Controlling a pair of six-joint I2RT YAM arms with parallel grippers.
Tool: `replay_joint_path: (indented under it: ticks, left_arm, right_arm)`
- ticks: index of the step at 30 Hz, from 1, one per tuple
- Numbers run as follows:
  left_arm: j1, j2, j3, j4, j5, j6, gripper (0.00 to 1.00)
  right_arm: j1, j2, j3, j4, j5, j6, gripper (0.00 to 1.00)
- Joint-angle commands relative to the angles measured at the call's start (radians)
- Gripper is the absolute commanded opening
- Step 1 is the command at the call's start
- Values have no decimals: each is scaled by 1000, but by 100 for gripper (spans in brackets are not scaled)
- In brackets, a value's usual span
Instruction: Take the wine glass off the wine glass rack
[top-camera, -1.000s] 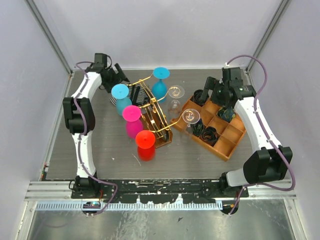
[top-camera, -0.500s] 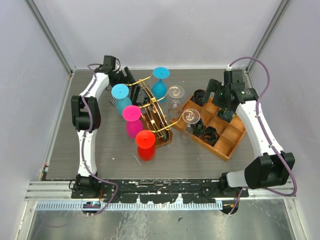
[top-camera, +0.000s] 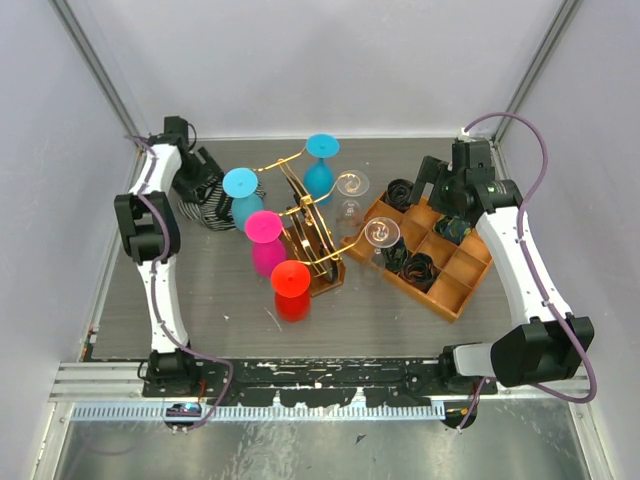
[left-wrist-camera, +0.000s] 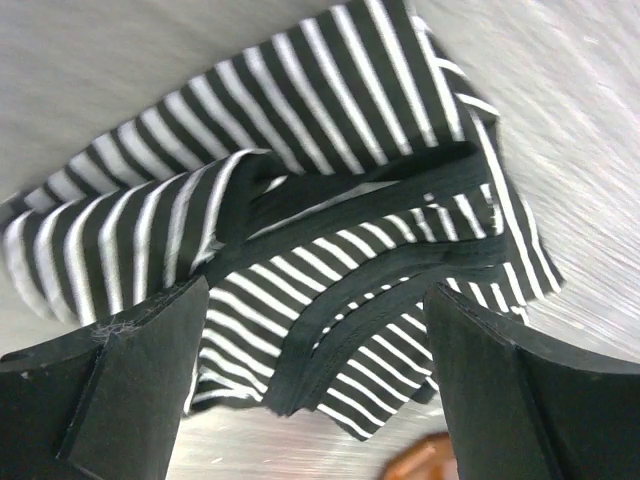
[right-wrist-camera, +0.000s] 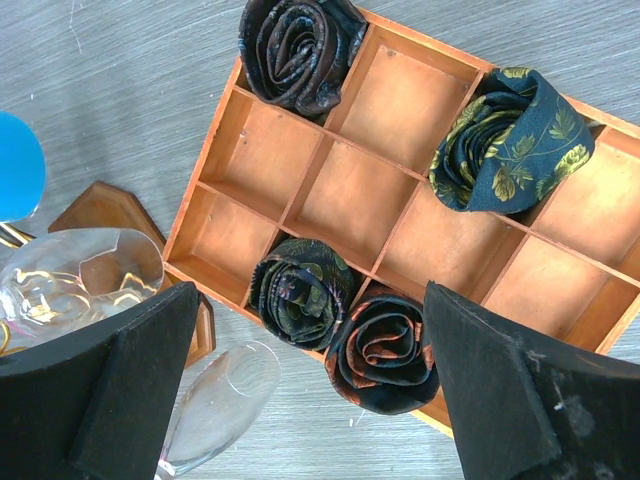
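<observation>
The wine glass rack (top-camera: 304, 222), gold wire on a brown wooden base (top-camera: 327, 277), stands mid-table. Blue (top-camera: 240, 186), teal (top-camera: 322, 150), pink (top-camera: 263, 229) and red (top-camera: 291, 281) glasses hang on its left and far sides. Two clear wine glasses (top-camera: 351, 186) (top-camera: 381, 233) hang on its right. They also show at the left of the right wrist view (right-wrist-camera: 80, 272) (right-wrist-camera: 215, 400). My left gripper (top-camera: 199, 172) (left-wrist-camera: 315, 295) is open and empty above a striped cloth (left-wrist-camera: 330, 190), left of the rack. My right gripper (top-camera: 433, 180) (right-wrist-camera: 310, 295) is open and empty above the tray's far side.
An orange compartmented tray (top-camera: 452, 293) (right-wrist-camera: 330, 185) with several rolled ties (right-wrist-camera: 300, 290) lies right of the rack, close to the clear glasses. The black-and-white striped cloth (top-camera: 212, 192) lies at the far left. Enclosure walls stand on three sides.
My left arm has swung left, away from the rack's far side, to above the striped cloth, which now shows further left. My right arm has shifted slightly.
</observation>
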Motion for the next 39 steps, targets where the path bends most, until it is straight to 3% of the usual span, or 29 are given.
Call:
replay_joint_path:
  ticks: [1, 3, 9, 18, 21, 25, 29, 33, 36, 39]
  left_arm:
    - [-26, -122, -1, -132, -365, 56, 96]
    - [-29, -169, -30, -120, -401, 56, 95]
    - [-63, -294, -243, 107, -162, 31, 94]
    - [-76, -229, -368, 113, 18, -19, 90]
    - [-108, -186, -332, 94, -14, -1, 91]
    - [-127, -48, -157, -55, -142, 33, 93]
    - [-70, 72, 27, -170, -238, 12, 94]
    - [-39, 111, 110, -217, -343, -16, 94]
    - [-33, 69, 84, -217, -375, -75, 93]
    - [-61, -78, -88, -37, -349, -77, 92]
  right_arm:
    - [0, -31, -1, 40, -8, 2, 100]
    - [0, -36, -6, 42, -8, -2, 100]
    - [0, -32, -13, 51, -25, -4, 100]
    - [1, -43, -33, 52, 2, -21, 100]
    - [1, -39, -34, 58, 0, -17, 100]
    - [1, -37, -32, 57, -2, -17, 100]
    - [0, -46, -28, 43, 17, -32, 100]
    - [0, -59, -14, 15, 68, -63, 100]
    - [-1, -64, -7, 6, 99, -78, 100]
    - [-1, -63, -3, 4, 102, -85, 100]
